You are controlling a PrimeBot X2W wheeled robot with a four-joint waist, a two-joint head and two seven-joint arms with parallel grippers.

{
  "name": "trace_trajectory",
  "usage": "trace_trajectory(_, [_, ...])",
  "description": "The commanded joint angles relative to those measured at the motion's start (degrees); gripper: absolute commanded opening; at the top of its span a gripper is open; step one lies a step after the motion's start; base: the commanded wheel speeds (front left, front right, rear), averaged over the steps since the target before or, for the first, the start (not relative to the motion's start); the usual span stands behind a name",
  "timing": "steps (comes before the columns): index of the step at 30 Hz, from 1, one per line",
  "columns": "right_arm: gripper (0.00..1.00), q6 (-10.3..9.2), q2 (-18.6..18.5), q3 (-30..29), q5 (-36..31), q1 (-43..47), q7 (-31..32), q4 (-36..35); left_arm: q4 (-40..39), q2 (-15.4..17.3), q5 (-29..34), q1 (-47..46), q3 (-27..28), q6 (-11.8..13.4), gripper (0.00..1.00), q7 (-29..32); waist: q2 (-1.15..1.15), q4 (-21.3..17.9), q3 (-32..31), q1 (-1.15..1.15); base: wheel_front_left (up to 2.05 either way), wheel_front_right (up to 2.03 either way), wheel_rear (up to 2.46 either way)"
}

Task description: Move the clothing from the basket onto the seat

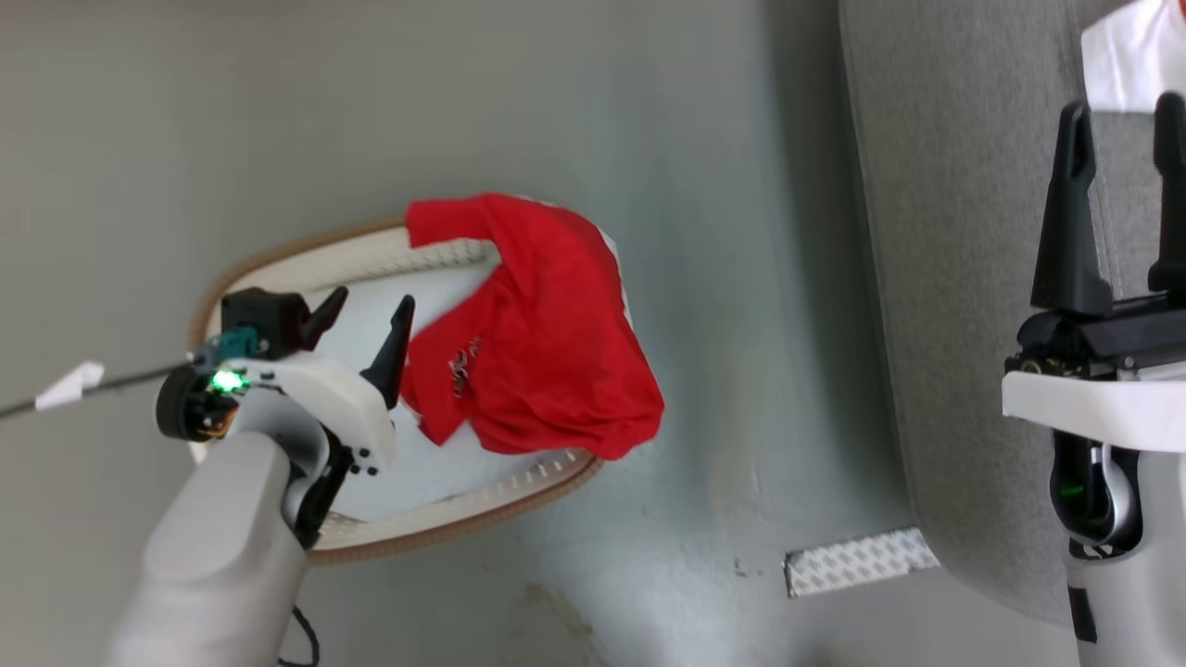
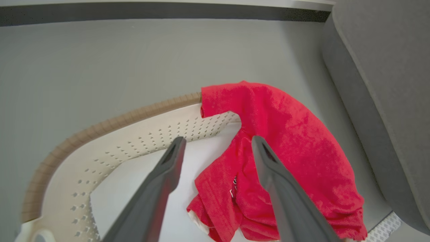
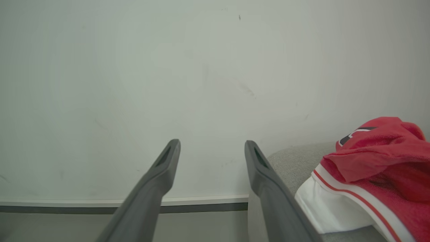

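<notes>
Clothing, a bright red garment, lies draped over the brown rim of the basket, directly ahead of the left jaws. Part of it sags onto the basket's white bottom and part spills over the rim on the side away from them. Small white lettering shows on a fold close to the fingertips. The left jaws hang over the basket's inside, spread wide and holding nothing. Their dark fingers point at the cloth, one tip just beside its near edge. In the left wrist view the other finger crosses in front of the red fabric; whether it touches, I cannot tell.

The sofa stands beyond the garment, well apart from the left jaws and beneath the right jaws. These are also parted and empty, their fingers aimed at a pale wall. A second red garment with white striped trim rests on the sofa cushion, just beside the right jaws on their outer side.

The basket stands on a grey-green floor. A white patterned strip lies on it against the sofa's base.
</notes>
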Motion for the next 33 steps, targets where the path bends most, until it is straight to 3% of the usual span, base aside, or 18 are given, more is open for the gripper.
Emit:
trace_trajectory(1, [1.0, -0.13, 0.04, 0.11, 0.84, -0.98, -0.18, -0.62, 2.03, 0.57, -1.57, -1.36, -0.58, 0.04, 1.0, 1.33, 0.0, -1.56, 2.29, -0.01, 0.0, 0.0, 0.0])
trace_trajectory(18, [1.0, -0.13, 0.05, 1.71, 4.68, -3.8, -0.18, -2.6, 17.73, 3.99, -12.18, -10.6, -11.93, 0.06, 1.0, 14.47, 0.0, -6.57, 11.58, -0.01, 0.0, 0.0, 0.0])
trace_trajectory(32, [1.0, -0.13, 0.05, 3.16, 6.43, -4.53, -0.18, -2.9, 21.94, 5.72, -15.48, -16.52, -15.83, 0.06, 1.0, 16.52, 0.0, -9.9, 15.93, -0.01, 0.0, 0.0, 0.0])
trace_trajectory(33, [1.0, -0.13, 0.05, 3.33, 6.59, -4.57, -0.18, -2.83, 22.37, 5.81, -15.54, -16.82, -15.97, 0.06, 0.77, 16.3, 0.0, -10.03, 16.05, -0.01, 0.0, 0.0, 0.0])
